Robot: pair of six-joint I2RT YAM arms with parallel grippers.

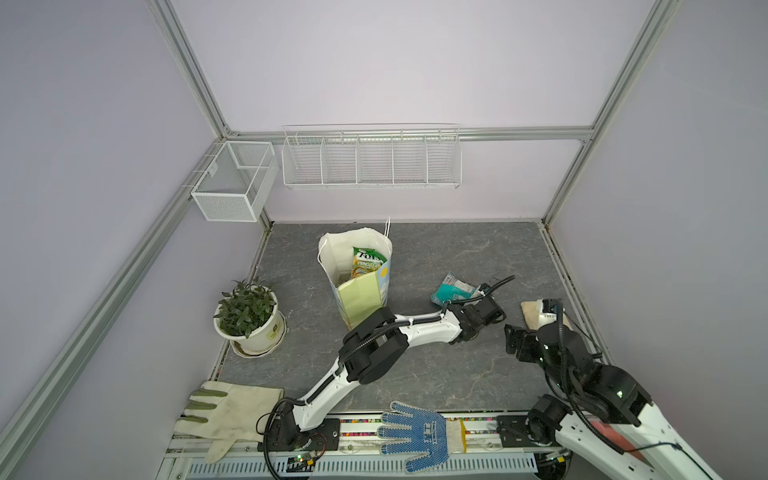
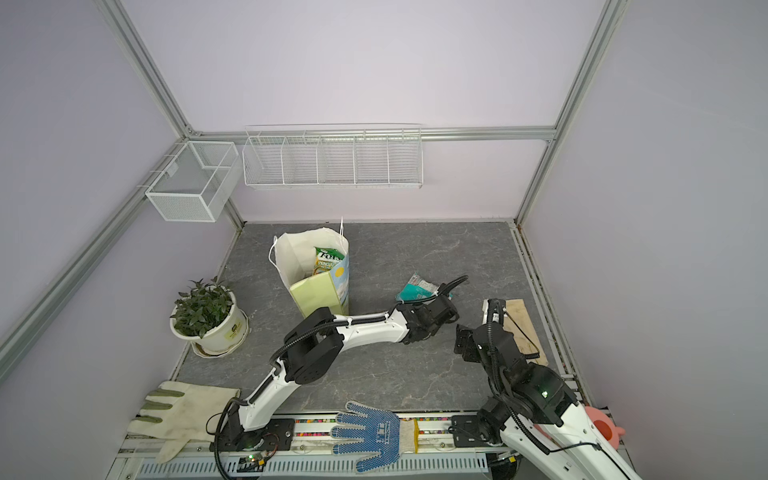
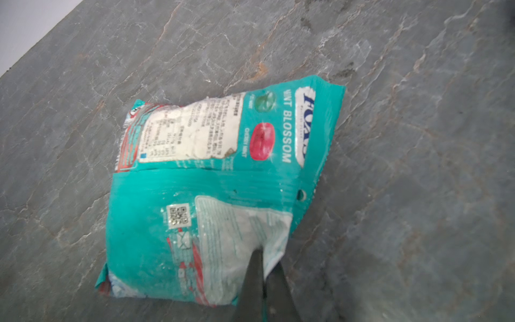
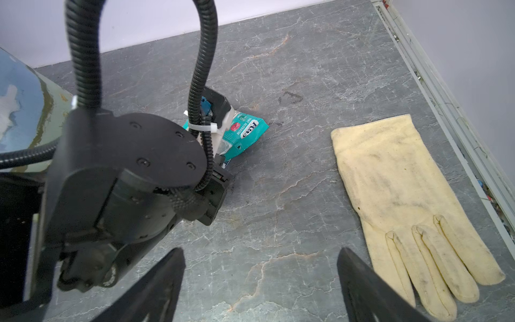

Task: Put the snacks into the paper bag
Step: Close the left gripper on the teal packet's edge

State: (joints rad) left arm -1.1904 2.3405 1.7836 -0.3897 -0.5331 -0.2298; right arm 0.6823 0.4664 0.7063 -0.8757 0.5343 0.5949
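A teal snack packet (image 3: 217, 181) lies on the grey table, right of the middle in both top views (image 1: 453, 289) (image 2: 417, 288). My left gripper (image 3: 264, 264) is shut on a near corner of that packet; in the top views its fingers are hidden under the wrist (image 1: 476, 307). The paper bag (image 1: 361, 299) (image 2: 316, 297) stands upright at the back left, mouth open. A green snack packet (image 1: 366, 262) (image 2: 328, 259) leans inside it. My right gripper (image 4: 260, 251) (image 1: 515, 338) is open over bare table, right of the left wrist.
A cream glove (image 4: 404, 195) (image 2: 521, 324) lies by the right edge. A potted plant (image 1: 249, 316) stands left of the bag. Another cream glove (image 1: 228, 411) and a blue dotted glove (image 1: 415, 432) lie at the front rail. White wire baskets (image 1: 370, 158) hang on the back wall.
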